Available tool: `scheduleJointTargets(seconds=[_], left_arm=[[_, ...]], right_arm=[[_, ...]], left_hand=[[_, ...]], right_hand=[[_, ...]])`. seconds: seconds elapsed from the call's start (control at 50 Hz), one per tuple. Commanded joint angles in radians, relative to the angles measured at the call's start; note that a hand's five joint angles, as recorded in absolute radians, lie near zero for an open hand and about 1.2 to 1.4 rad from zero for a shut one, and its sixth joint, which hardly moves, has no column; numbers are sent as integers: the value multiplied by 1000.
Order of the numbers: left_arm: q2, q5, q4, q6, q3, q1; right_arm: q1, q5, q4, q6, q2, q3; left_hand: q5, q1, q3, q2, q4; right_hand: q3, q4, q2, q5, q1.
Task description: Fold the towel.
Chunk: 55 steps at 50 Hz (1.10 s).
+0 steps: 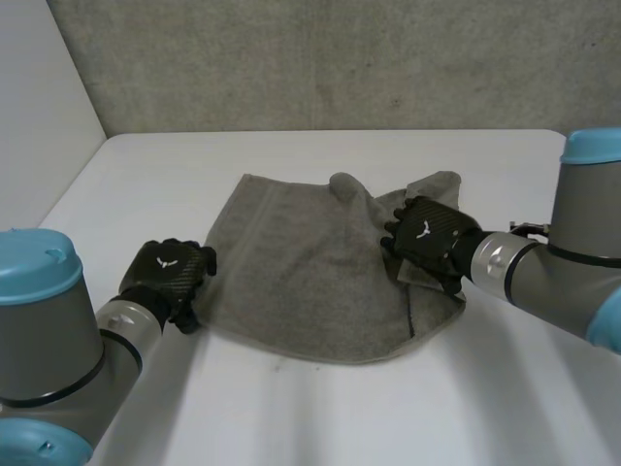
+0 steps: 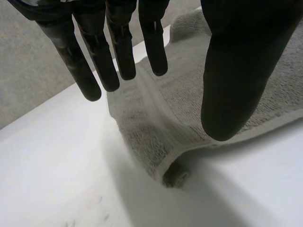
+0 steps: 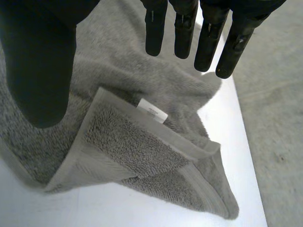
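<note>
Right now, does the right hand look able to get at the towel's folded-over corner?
Probably yes. The right hand is open over the grey towel, and the folded-over corner lies bare under its palm. Nothing sits between them to block a grasp.

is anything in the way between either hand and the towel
Nothing visible is. The left hand is open right at the near left corner of the towel. The right hand, also open, is over a turned-over corner on the towel's right side. The towel lies on the white table.
</note>
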<state>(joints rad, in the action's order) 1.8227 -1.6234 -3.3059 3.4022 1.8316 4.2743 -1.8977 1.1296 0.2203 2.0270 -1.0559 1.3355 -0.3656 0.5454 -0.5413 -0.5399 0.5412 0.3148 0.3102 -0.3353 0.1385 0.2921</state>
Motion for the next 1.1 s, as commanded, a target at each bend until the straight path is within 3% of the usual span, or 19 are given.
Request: scheduleJointTargets(seconds=[0.02, 0.24, 0.28, 0.3, 0.34, 0.44, 0.54, 0.66, 0.72, 0.76, 0.84, 1.0, 1.1], left_arm=[[-16, -3, 0, -3, 32, 5], [-16, -3, -1, -3, 35, 10], [-16, -3, -1, -4, 35, 9], [-16, -3, -1, -4, 35, 9], [-14, -3, -1, -3, 35, 9], [-13, -3, -3, -3, 35, 10], [-9, -1, -4, -3, 35, 10], [35, 4, -27, -6, 23, 16], [87, 4, -37, -7, 8, 25], [110, 4, -37, -12, -6, 30], [141, 8, -38, -27, -28, 30], [224, 7, -70, -27, -80, 44], [254, 7, -109, -27, -110, 59]], right_arm=[[-1, -13, -15, -129, 135, -74], [-1, -1, -73, -202, 246, -136], [-1, -1, -75, -220, 254, -142], [-1, -1, -75, -220, 254, -142], [2, -2, -73, -226, 241, -144], [12, -1, -84, -205, 188, -131], [32, -4, -99, -85, 116, -110], [118, -7, -99, 273, -19, -72], [143, -8, -102, 371, -56, -50], [189, -8, -121, 537, -117, -7], [226, -10, -142, 686, -179, 48], [285, -1, -157, 818, -237, 96], [345, 24, -194, 883, -262, 123]], left_hand=[[39, -44, 40, 39, -40], [104, -109, 105, 103, -105], [121, -126, 122, 121, -122], [121, -126, 122, 121, -122], [133, -138, 134, 133, -134], [136, -141, 137, 136, -137], [136, -141, 137, 136, -137], [142, -147, 143, 141, -143], [136, -141, 137, 136, -137], [121, -126, 122, 121, -122], [69, -74, 70, 68, -70], [-84, 79, -83, -84, 83], [-318, 313, -317, -319, 317]], right_hand=[[140, 145, -119, 142, 163], [337, 341, -316, 339, 359], [567, 572, -547, 569, 590], [569, 573, -548, 571, 591], [893, 897, -872, 895, 916], [1081, 1086, -1061, 1083, 1104], [1081, 1086, -1061, 1083, 1104], [1081, 1086, -1061, 1083, 1104], [1081, 1086, -1061, 1083, 1104], [1081, 1086, -1061, 1083, 1104], [1081, 1086, -1061, 1083, 1104], [1081, 1086, -1061, 1083, 1104], [1081, 1086, -1061, 1083, 1104]])
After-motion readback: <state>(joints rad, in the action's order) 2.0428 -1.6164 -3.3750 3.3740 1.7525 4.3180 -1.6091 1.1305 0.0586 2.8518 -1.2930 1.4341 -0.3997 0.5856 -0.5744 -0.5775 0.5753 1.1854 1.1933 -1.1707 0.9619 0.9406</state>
